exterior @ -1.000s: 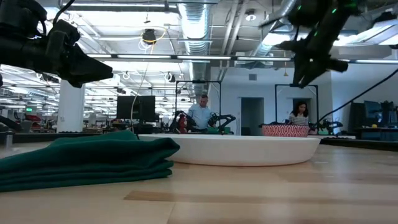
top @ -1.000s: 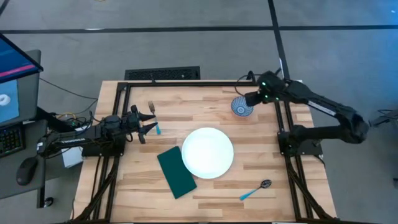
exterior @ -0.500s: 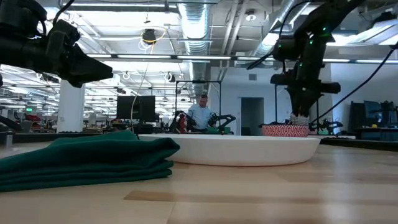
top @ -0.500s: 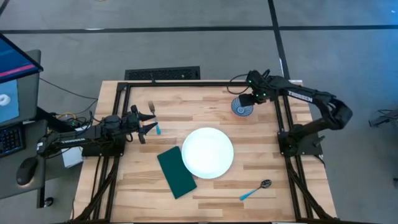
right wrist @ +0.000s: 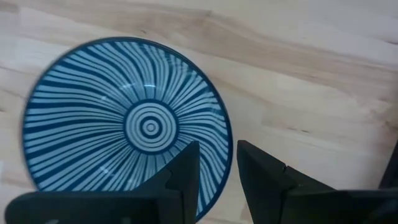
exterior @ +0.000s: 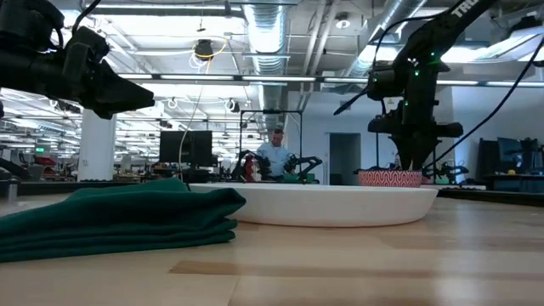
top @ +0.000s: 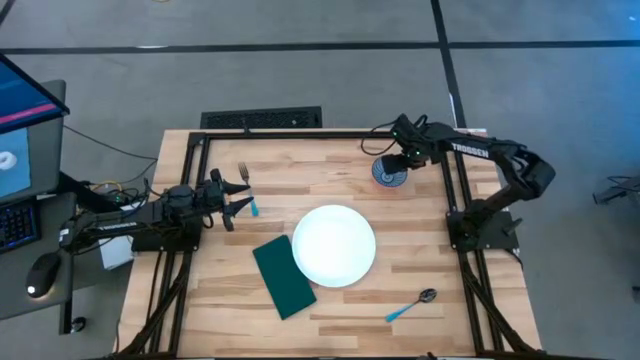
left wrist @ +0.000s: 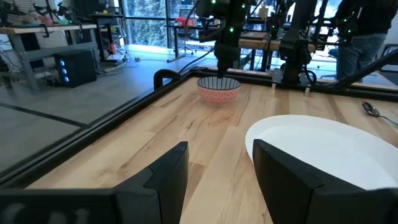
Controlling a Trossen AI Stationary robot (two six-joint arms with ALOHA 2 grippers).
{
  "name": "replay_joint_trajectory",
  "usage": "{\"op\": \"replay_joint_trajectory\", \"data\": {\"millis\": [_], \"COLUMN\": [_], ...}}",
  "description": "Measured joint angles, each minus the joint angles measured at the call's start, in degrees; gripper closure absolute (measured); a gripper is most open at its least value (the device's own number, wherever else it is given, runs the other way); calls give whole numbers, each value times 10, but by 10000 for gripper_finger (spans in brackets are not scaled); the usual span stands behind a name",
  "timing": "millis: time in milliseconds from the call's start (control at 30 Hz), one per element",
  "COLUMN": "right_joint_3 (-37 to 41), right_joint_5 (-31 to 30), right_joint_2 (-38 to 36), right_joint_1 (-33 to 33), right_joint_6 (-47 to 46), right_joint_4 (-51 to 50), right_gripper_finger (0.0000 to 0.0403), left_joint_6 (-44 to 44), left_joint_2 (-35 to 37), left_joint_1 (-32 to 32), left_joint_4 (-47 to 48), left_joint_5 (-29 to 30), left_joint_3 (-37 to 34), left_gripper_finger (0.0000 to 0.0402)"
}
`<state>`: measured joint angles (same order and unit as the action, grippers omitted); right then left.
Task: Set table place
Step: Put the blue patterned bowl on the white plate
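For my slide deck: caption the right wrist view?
Right gripper straddles the blue bowl rim, fingers open.

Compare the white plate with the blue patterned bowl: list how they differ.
The plate is plain white, while the bowl carries a blue striped pattern inside. The plate is far wider and shallower than the bowl. The plate sits mid-table with no arm on it; the right gripper straddles the bowl's rim, one finger inside and one outside. Both are round, upright and empty on the wooden table.
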<state>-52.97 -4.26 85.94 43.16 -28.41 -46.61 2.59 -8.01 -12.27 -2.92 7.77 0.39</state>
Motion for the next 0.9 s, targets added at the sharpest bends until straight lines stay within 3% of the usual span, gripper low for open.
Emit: {"op": "replay_joint_trajectory", "data": {"millis": [267, 533, 600, 900], "right_joint_3": [0, -4, -4, 2], "right_joint_5": [-2, 4, 4, -1], "right_joint_2": [42, 71, 74, 21], "right_joint_1": [0, 2, 2, -1], "right_joint_6": [14, 29, 45, 70], "right_joint_4": [18, 21, 23, 25], "right_gripper_finger": [280, 360, 363, 366], "left_joint_6": [0, 0, 0, 0], "left_joint_2": [0, 0, 0, 0], "left_joint_1": [0, 0, 0, 0], "left_joint_4": [0, 0, 0, 0], "left_joint_5": [0, 0, 0, 0], "left_joint_3": [0, 0, 0, 0], "left_gripper_finger": [231, 231, 231, 231]}}
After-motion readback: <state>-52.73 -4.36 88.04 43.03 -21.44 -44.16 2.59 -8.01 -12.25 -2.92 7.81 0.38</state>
